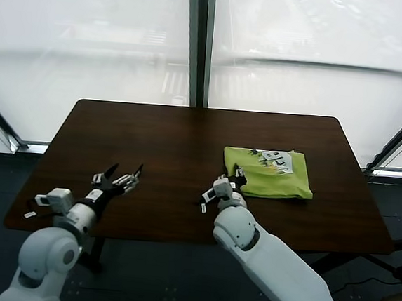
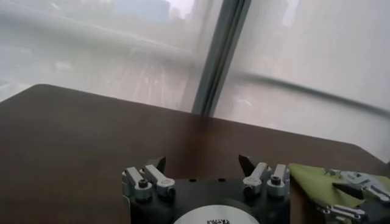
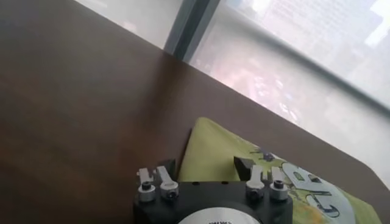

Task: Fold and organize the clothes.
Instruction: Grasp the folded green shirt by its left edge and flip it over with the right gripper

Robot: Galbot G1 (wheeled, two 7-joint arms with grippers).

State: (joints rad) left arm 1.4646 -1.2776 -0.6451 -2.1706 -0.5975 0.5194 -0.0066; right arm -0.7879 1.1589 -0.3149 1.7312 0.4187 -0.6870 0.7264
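The clothes are one lime-green T-shirt (image 1: 268, 174), folded into a small rectangle on the right half of the brown table (image 1: 153, 132), its white print facing up at the far side. My right gripper (image 1: 238, 175) is at the shirt's near left corner. In the right wrist view the shirt (image 3: 213, 143) runs up between the spread fingers of that gripper (image 3: 206, 163), which stands open and pinches no fabric. My left gripper (image 1: 126, 168) hovers open over bare table on the left, well away from the shirt (image 2: 323, 182); nothing lies between its fingers (image 2: 201, 161).
A frosted window wall with a dark upright post (image 1: 197, 44) stands behind the table. Dark floor lies below the table's near edge (image 1: 179, 240). Bare tabletop stretches between the two grippers and across the far half.
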